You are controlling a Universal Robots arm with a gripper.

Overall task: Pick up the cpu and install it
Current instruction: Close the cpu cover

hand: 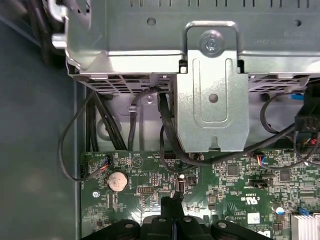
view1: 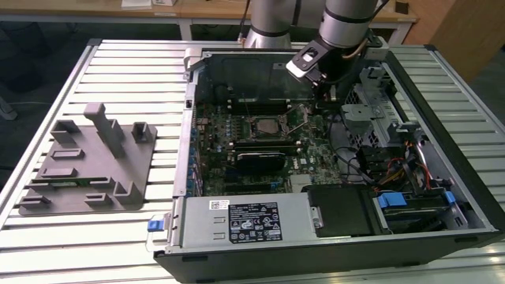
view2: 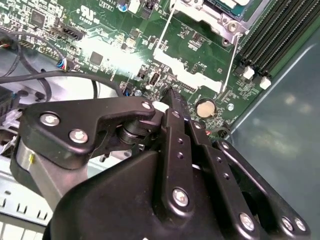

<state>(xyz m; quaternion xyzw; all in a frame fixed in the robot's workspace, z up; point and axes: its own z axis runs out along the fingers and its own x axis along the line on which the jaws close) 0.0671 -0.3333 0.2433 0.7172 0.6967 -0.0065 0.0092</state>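
Note:
My gripper (view1: 330,98) hangs inside the open computer case, just to the exterior view's right of the silver-framed socket (view1: 264,125). Its black fingertips (view2: 170,94) are pressed together with nothing between them, a little above the green motherboard (hand: 230,185). In the first wrist view the gripper (hand: 173,202) points at the board near a round coin battery (hand: 117,180). The socket (view2: 220,12) has thin wire levers (view2: 229,65) standing beside it. A grey face lies within its frame; I cannot tell whether that is the cpu.
A metal drive cage (hand: 212,95) with black cables (hand: 165,130) is close to the gripper. Memory slots (view2: 272,40), a black heatsink (view1: 261,158) and a power supply (view1: 248,220) fill the case. A grey fixture plate (view1: 87,163) lies on the slatted table (view1: 118,65).

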